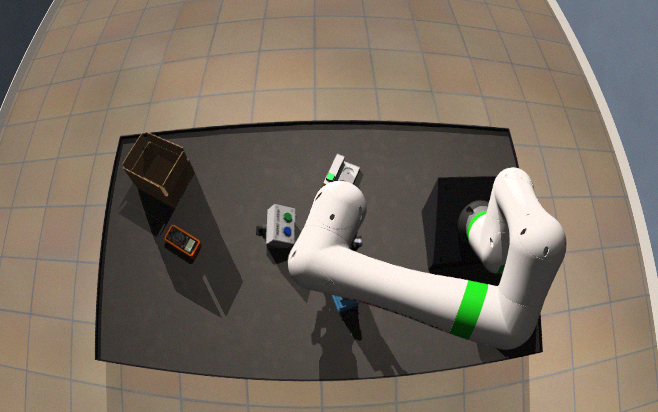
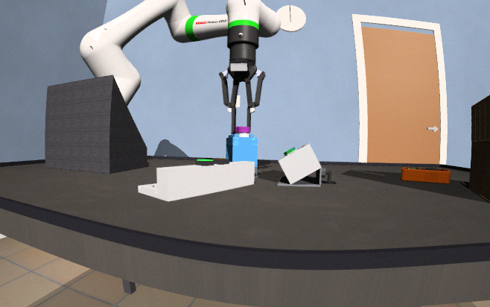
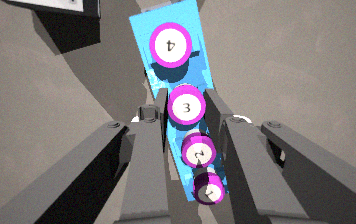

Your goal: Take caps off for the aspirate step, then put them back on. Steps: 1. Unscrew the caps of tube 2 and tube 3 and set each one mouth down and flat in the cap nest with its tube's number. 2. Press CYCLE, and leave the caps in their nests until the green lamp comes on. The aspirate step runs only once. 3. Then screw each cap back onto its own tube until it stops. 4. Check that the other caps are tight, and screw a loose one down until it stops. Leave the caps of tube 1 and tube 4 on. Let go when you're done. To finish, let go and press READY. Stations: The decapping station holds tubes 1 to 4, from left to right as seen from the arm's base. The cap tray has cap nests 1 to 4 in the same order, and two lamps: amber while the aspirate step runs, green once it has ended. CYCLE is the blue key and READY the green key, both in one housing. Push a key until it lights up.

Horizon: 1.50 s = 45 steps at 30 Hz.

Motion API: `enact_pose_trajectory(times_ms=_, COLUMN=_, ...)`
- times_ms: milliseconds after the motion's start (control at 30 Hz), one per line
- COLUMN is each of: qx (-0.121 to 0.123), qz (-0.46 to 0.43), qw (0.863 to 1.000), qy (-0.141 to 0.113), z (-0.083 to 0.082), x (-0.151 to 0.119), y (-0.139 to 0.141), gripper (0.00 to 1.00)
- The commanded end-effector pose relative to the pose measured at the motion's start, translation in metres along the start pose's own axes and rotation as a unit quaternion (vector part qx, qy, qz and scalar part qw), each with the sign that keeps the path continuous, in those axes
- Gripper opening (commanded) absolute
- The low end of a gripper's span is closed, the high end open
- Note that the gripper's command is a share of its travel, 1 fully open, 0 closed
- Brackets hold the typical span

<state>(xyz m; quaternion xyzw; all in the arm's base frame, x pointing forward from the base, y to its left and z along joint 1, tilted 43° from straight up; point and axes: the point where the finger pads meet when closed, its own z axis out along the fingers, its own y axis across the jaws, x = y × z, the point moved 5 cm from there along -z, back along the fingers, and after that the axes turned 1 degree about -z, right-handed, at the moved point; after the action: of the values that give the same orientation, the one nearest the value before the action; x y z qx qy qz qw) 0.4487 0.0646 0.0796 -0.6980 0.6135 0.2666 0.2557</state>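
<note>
Reaching straight down over the blue station (image 2: 242, 149), the tool (image 3: 186, 107) pinches cap 3 (image 3: 186, 106).

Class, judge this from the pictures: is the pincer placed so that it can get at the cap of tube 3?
Probably yes. The pincer hangs straight above the blue station, its fingers either side of cap 3. Nothing blocks it; caps 2 and 4 sit clear.

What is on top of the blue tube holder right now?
The blue holder carries four purple caps: 1, 2, 3, 4. The tubes below are mostly hidden by the caps.
</note>
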Motion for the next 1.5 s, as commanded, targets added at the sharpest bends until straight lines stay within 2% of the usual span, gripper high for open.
enact_pose_trajectory(times_ms=0, qx=0.000, qz=0.063, qw=0.998, qy=0.002, z=-0.0007, x=0.0000, y=-0.0005, gripper=0.30)
enact_pose_trajectory(times_ms=133, qx=0.000, qz=0.063, qw=0.998, qy=0.002, z=-0.0007, x=0.0000, y=-0.0005, gripper=0.30)
enact_pose_trajectory(times_ms=167, qx=0.000, qz=0.063, qw=0.998, qy=0.002, z=0.0000, x=0.0000, y=-0.0005, gripper=0.41)
enact_pose_trajectory(times_ms=567, qx=0.000, qz=0.063, qw=0.998, qy=0.002, z=-0.0001, x=0.0000, y=-0.0005, gripper=0.41)
enact_pose_trajectory(times_ms=733, qx=-0.001, qz=-0.037, qw=0.999, qy=0.002, z=-0.0010, x=-0.0001, y=-0.0005, gripper=0.41)
enact_pose_trajectory(times_ms=800, qx=-0.001, qz=-0.037, qw=0.999, qy=0.002, z=-0.0010, x=-0.0001, y=-0.0005, gripper=0.41)
enact_pose_trajectory(times_ms=867, qx=-0.001, qz=-0.077, qw=0.997, qy=0.002, z=-0.0010, x=-0.0001, y=-0.0005, gripper=0.41)
enact_pose_trajectory(times_ms=1067, qx=-0.001, qz=-0.196, qw=0.981, qy=0.002, z=-0.0010, x=-0.0001, y=-0.0005, gripper=0.41)
enact_pose_trajectory(times_ms=1300, qx=-0.001, qz=-0.331, qw=0.944, qy=0.002, z=-0.0010, x=-0.0001, y=-0.0005, gripper=0.41)
enact_pose_trajectory(times_ms=1367, qx=-0.001, qz=-0.331, qw=0.944, qy=0.002, z=-0.0010, x=-0.0001, y=-0.0005, gripper=0.41)
enact_pose_trajectory(times_ms=1467, qx=-0.001, qz=-0.385, qw=0.923, qy=0.002, z=-0.0010, x=-0.0001, y=-0.0005, gripper=0.41)
